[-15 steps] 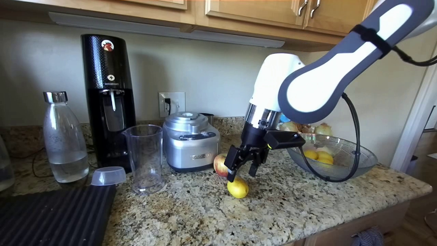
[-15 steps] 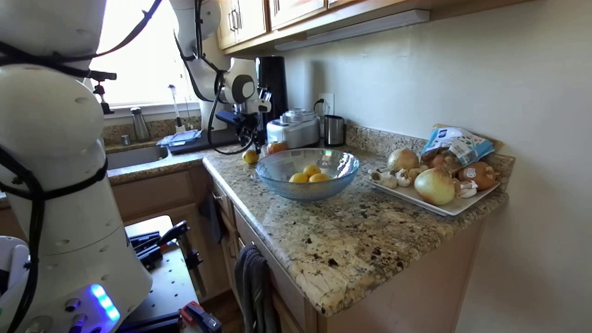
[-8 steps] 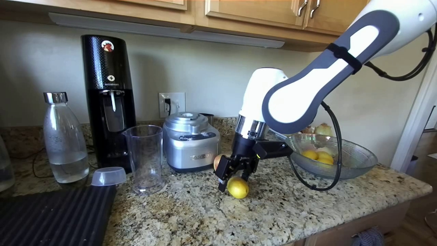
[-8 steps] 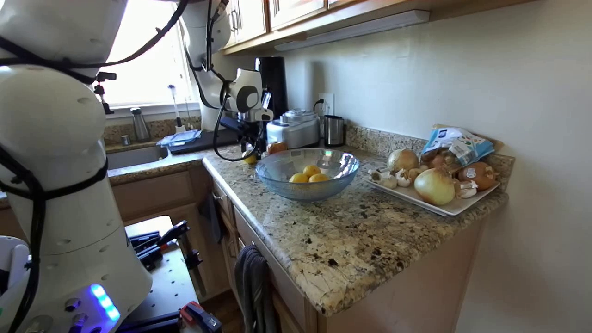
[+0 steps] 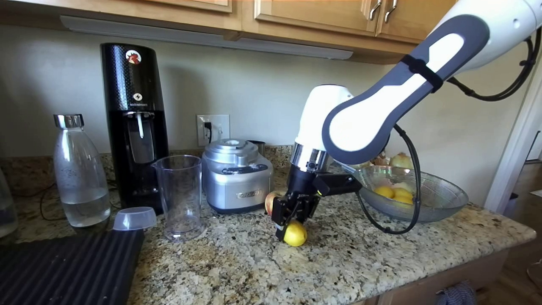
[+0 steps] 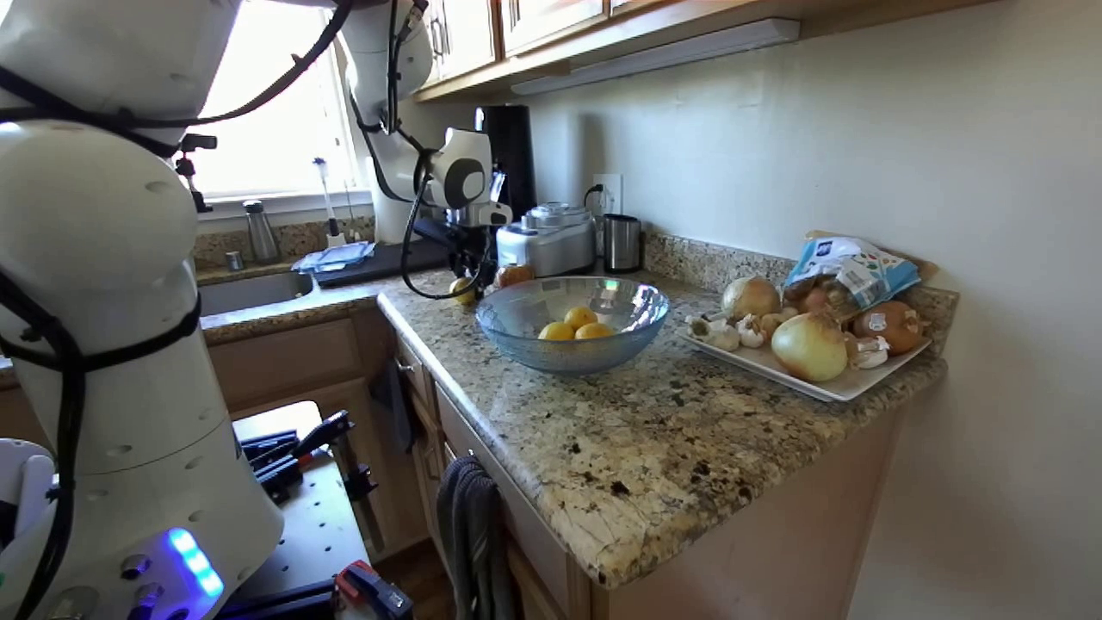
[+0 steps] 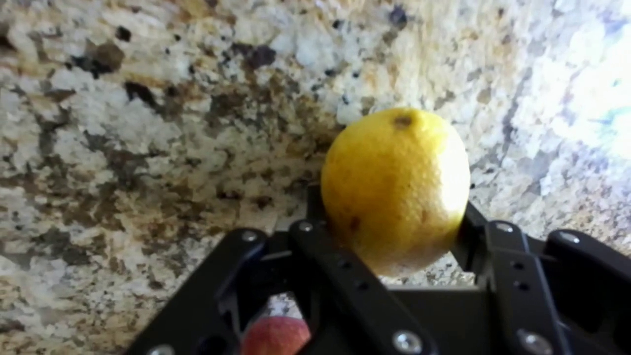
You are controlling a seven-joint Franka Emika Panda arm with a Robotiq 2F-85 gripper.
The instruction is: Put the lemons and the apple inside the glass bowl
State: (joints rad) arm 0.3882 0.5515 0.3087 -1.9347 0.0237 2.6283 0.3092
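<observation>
On the granite counter (image 5: 228, 262), your gripper (image 5: 292, 228) points down with its two fingers drawn in to the width of one lemon (image 7: 396, 190), a fingertip against either side of it, and the fruit sits down at counter level. In an exterior view, you see the apple (image 5: 270, 202) just beyond and left of the gripper, partly hidden by it and just beside the silver food processor (image 5: 239, 186). Well apart to the right, your glass bowl (image 5: 451, 203) has three more lemons (image 6: 580, 317) lying together in its bottom. Left of the food processor and nearer stands a clear pitcher (image 5: 180, 197), with a black soda machine (image 5: 134, 123) farther left behind it. In an exterior view, a white plate (image 6: 848, 386) of onions (image 6: 809, 346) and garlic (image 6: 721, 334) lies to the right of the bowl, a blue bag (image 6: 848, 274) at its far side.
</observation>
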